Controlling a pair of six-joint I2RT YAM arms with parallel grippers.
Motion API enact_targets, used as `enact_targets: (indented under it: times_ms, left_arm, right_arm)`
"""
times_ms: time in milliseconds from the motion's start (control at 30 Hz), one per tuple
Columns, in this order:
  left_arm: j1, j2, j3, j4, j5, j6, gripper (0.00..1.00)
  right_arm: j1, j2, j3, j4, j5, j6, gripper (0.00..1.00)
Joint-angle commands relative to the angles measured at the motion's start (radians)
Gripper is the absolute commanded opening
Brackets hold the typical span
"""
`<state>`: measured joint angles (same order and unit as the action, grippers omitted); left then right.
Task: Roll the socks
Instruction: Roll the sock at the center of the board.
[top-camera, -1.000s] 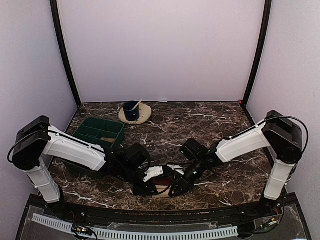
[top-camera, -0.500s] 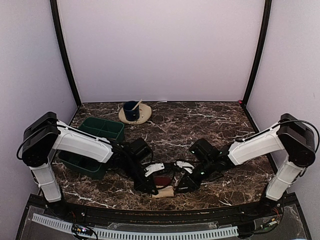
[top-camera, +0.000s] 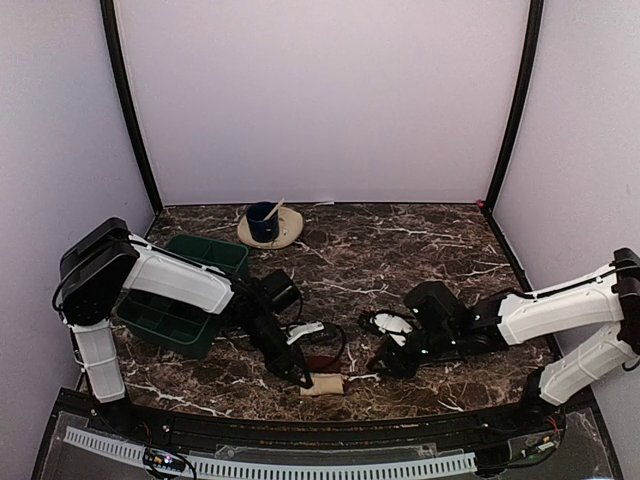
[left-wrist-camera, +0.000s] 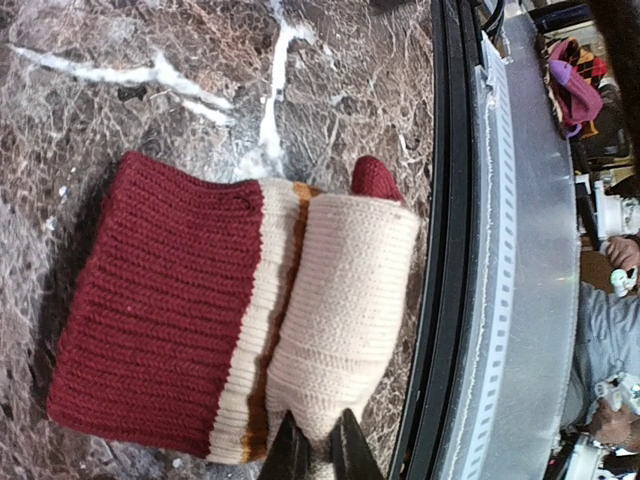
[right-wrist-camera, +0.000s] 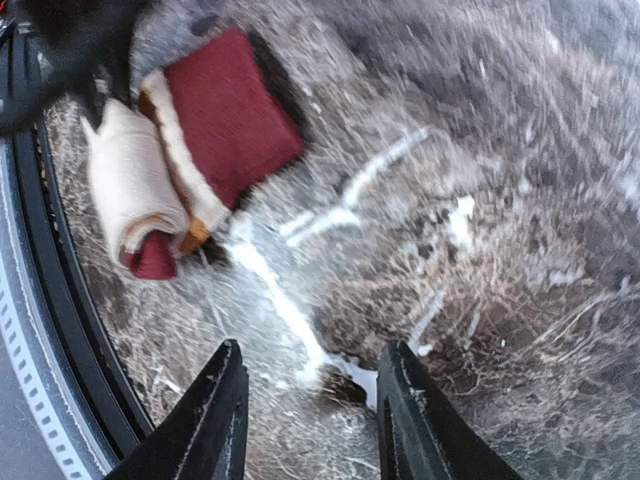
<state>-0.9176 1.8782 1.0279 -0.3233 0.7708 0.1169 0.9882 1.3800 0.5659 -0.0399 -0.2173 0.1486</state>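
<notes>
Left pincer (left-wrist-camera: 318, 452) clamps the tan rolled end of the socks (left-wrist-camera: 240, 320), which lies along the table's (top-camera: 400, 250) near edge. Right pincer (right-wrist-camera: 312, 425), jaws apart and empty, sits off to their right.

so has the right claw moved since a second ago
Yes. The right claw has slid right, away from the socks and farther from the blue cup at the back.

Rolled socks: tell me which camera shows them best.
Left wrist view. The socks fill the frame in sharp focus: dark red cuff, cream roll, with the left gripper pinching the roll's end. The right wrist view shows them small and blurred at upper left; the top view shows only a tiny, partly hidden bundle.
</notes>
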Motion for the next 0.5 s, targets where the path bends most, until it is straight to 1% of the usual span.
enact_targets:
  times_ms: [0, 167, 267, 467]
  left_arm:
    - [0.026, 0.044, 0.022, -0.110, 0.059, 0.009, 0.00]
    - [0.041, 0.070, 0.041, -0.143, 0.079, 0.021, 0.00]
    - [0.046, 0.085, 0.050, -0.158, 0.087, 0.028, 0.00]
    - [0.051, 0.103, 0.051, -0.171, 0.097, 0.038, 0.00]
  right_arm:
    - [0.100, -0.045, 0.003, 0.037, 0.157, -0.050, 0.42]
    - [0.227, 0.021, 0.075, -0.022, 0.277, -0.104, 0.43]
    - [0.291, 0.075, 0.123, -0.041, 0.322, -0.134, 0.44]
    - [0.361, 0.155, 0.207, -0.073, 0.382, -0.192, 0.48]
